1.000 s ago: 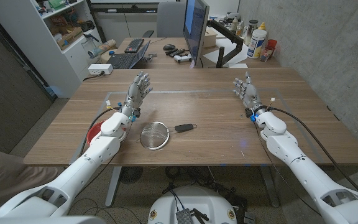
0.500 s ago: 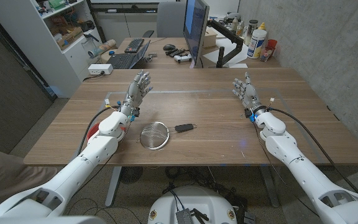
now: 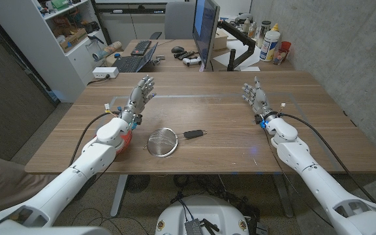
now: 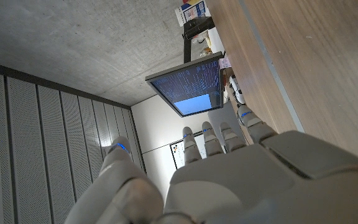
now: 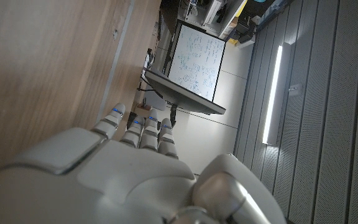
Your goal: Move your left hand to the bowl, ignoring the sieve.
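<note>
Both hands hold nothing, fingers spread: left hand point(image 3: 140, 92) beyond the sieve point(image 3: 162, 141), its forearm covering the red bowl point(image 3: 125, 139); right hand point(image 3: 254, 95) well apart.

One sieve point(image 3: 162, 141), one red bowl point(image 3: 126, 138), two hands point(image 3: 140, 93), one table point(image 3: 207, 108)

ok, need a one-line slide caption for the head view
Left hand raised open beyond the sieve, its forearm covering most of the red bowl; right hand raised open.
</note>
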